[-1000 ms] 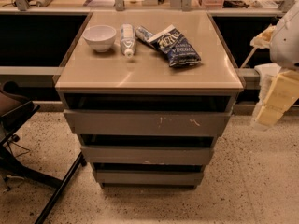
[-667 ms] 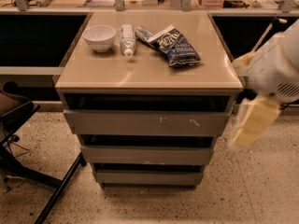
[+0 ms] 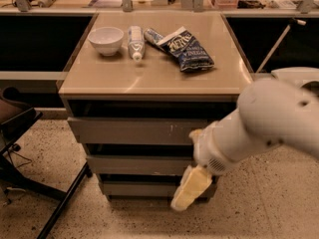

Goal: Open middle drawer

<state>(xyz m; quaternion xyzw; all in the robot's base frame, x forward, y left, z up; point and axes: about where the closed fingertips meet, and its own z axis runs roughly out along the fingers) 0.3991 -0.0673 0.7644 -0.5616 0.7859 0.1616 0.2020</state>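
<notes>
The middle drawer point(image 3: 134, 165) is the plain grey front between two others in the low cabinet, with dark gaps above and below it. The top front point(image 3: 129, 130) carries white scratch marks and the bottom front point(image 3: 134, 188) is the smallest-looking. My gripper point(image 3: 190, 187) is pale yellow and hangs from the white arm point(image 3: 264, 123). It is in front of the cabinet's lower right, over the right ends of the middle and bottom fronts. The arm hides the right ends of the drawers.
On the cabinet top point(image 3: 99, 78) stand a white bowl point(image 3: 105, 39), a lying white bottle point(image 3: 135, 41) and a blue snack bag point(image 3: 188, 50). A black chair point(image 3: 17, 126) with a slanting leg point(image 3: 65, 203) is at the left. A cluttered counter runs along the back.
The arm has swung in from the right edge, leftward and down, bringing the gripper in front of the lower right of the cabinet. The drawers have not moved.
</notes>
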